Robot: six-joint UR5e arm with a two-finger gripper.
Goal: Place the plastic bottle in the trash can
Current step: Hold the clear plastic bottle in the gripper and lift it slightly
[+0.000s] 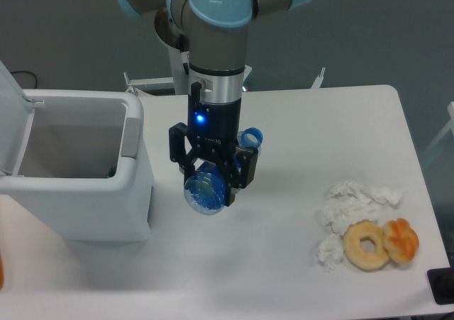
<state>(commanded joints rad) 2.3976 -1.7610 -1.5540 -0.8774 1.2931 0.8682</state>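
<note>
Just right of the trash can (135,185), the gripper (211,178) clamps the plastic bottle (206,192) across its body; it looks light, thin-walled, easily crushed and slippery.

A single fixed camera looked steeply down from above the table's (284,263) near edge, facing its far edge, at moderate range, spanning nearly the full tabletop.

White counter (298,114), rounded far-right corner, matte top under even overhead light. Soft shadows on surface. Backdrop behind counter: plain dark grey-teal floor (369,29). Thin white frame parts (149,84) visible at far edge. Dark cable (25,75) at upper left. Black object (441,286) at lower right edge, identity unclear.
</note>
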